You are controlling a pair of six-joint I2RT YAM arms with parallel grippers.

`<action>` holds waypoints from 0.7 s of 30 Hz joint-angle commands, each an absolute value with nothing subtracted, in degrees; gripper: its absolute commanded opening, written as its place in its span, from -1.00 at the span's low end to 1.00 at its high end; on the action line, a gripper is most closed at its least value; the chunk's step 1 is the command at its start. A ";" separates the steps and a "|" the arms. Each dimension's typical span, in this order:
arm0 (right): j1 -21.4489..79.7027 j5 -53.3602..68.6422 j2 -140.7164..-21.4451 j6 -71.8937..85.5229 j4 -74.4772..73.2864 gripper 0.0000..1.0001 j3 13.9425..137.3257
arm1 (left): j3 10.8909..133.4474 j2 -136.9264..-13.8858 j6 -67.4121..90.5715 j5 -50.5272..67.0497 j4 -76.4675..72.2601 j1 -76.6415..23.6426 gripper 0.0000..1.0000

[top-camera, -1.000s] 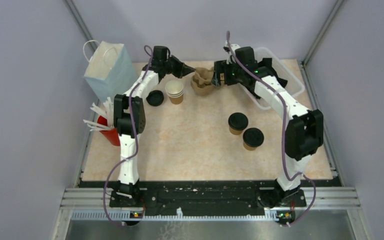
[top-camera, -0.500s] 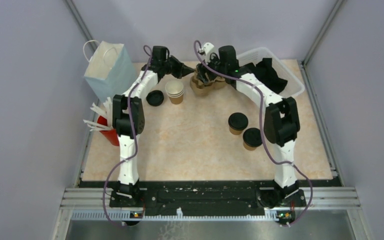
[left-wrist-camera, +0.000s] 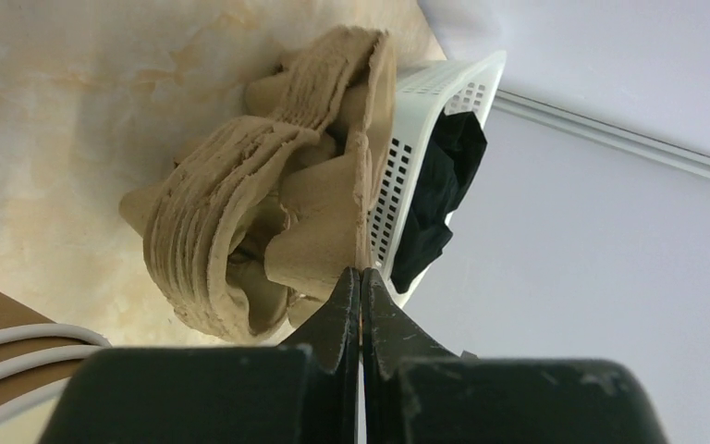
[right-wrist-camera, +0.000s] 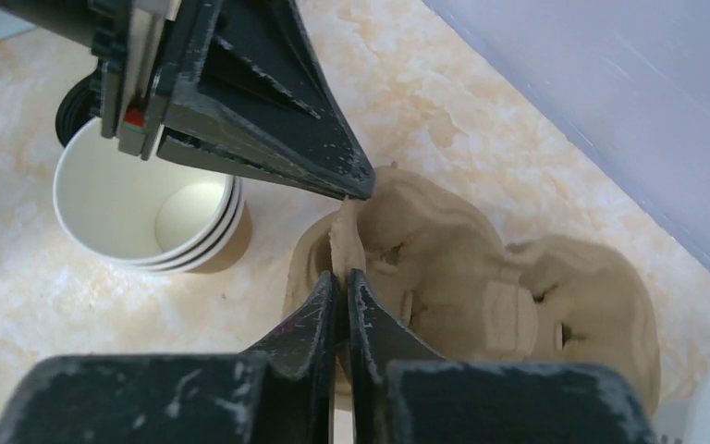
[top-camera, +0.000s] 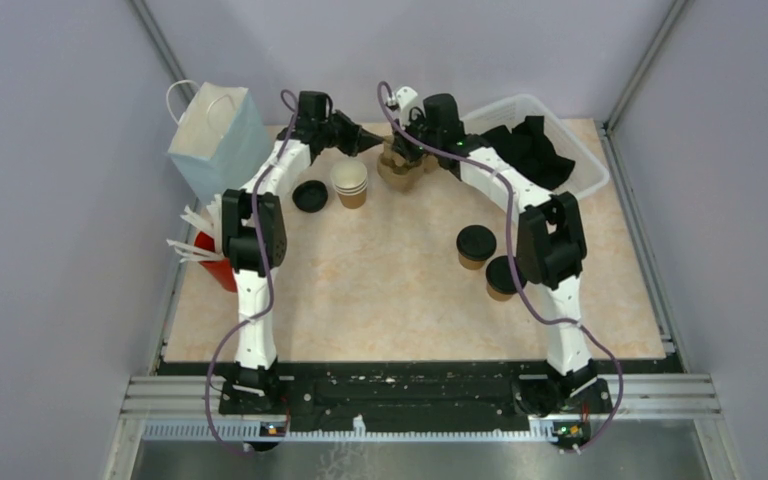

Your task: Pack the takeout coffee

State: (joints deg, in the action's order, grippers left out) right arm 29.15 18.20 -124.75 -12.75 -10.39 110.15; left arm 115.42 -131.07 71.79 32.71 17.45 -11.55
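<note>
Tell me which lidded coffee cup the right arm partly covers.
The nearer lidded cup, set farther right; the other lidded cup shows fully.

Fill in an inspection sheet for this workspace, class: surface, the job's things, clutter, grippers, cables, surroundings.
Surface: beige marbled tabletop, no spills seen.
Job's things: far lidded cup and near lidded cup upright right of centre, black lids on; the near one is partly behind the right arm.
Clutter: carrier stack, open cup stack, loose black lid, red cup of sticks, paper bag, white basket holding black items.
Grippers: left gripper and right gripper both shut on a carrier stack edge.
Cables: purple cable along each arm, hanging loose.
Surroundings: plain walls; metal rail at the near edge.
</note>
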 commanded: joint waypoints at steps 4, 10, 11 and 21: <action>29.19 18.37 -126.70 -12.33 -12.63 -1.00 118.56 | 120.24 -126.54 70.64 37.97 13.86 -11.07 -0.89; 29.04 14.87 -121.89 -14.70 -13.93 -1.00 119.49 | 121.78 -124.42 66.97 38.97 13.42 -10.12 0.39; 28.95 14.52 -121.12 -14.61 -14.05 -1.00 119.98 | 122.37 -124.10 65.75 38.79 14.49 -10.07 0.52; 29.11 17.18 -115.58 -26.01 -9.68 -1.00 117.11 | 119.87 -117.22 52.73 35.65 24.04 -8.57 0.68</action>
State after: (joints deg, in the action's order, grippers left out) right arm 28.64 14.96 -124.53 -17.50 -14.90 117.45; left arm 120.42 -123.33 59.70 36.82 21.34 -9.61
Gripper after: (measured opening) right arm 0.016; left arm 0.846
